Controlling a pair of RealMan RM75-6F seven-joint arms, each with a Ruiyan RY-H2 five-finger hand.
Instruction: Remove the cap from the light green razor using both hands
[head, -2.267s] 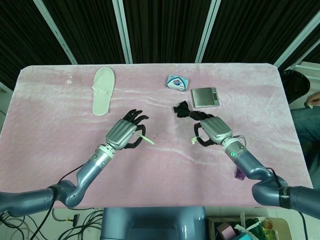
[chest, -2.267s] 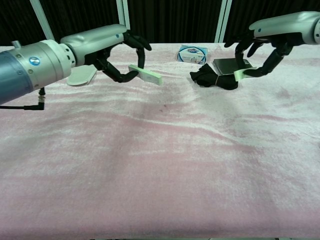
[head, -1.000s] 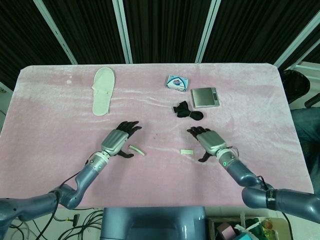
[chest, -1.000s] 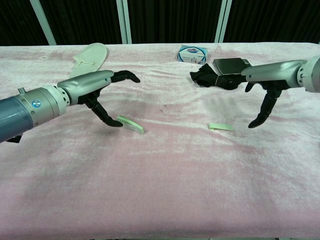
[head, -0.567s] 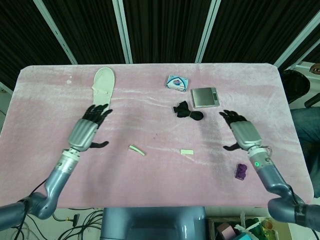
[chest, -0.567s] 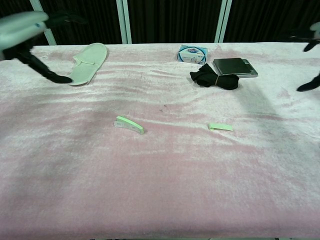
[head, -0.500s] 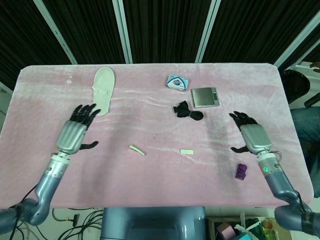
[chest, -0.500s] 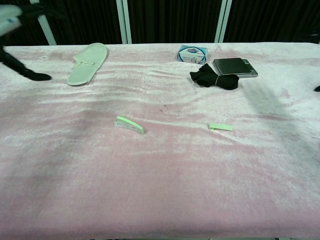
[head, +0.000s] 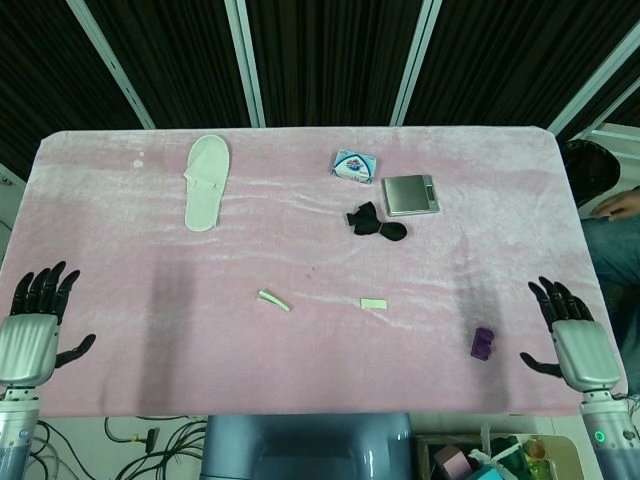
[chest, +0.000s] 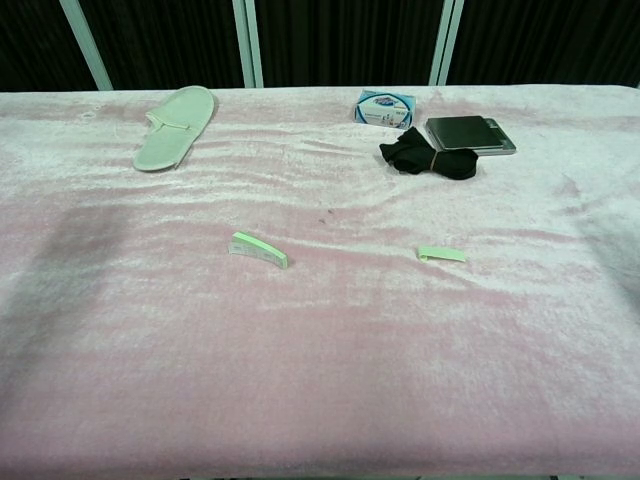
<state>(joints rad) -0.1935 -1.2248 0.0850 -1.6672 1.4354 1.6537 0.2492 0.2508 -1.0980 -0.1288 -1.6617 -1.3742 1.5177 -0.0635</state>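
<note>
The light green razor (head: 273, 300) (chest: 259, 249) lies flat on the pink cloth near the table's middle. Its cap (head: 373, 303) (chest: 441, 255) lies apart from it, a short way to the right. My left hand (head: 30, 332) hovers at the table's front left corner, fingers spread, holding nothing. My right hand (head: 575, 339) is at the front right corner, also spread and empty. Both hands are far from the razor and the cap. Neither hand shows in the chest view.
A pale slipper (head: 205, 182) lies at the back left. A blue packet (head: 354, 165), a grey scale (head: 410, 194) and a black cloth bundle (head: 374, 220) sit at the back right. A small purple object (head: 482, 343) lies near my right hand.
Both hands set the razor and its cap down on the cloth, opened, and drew back outward to the table's front corners. They have left the chest view.
</note>
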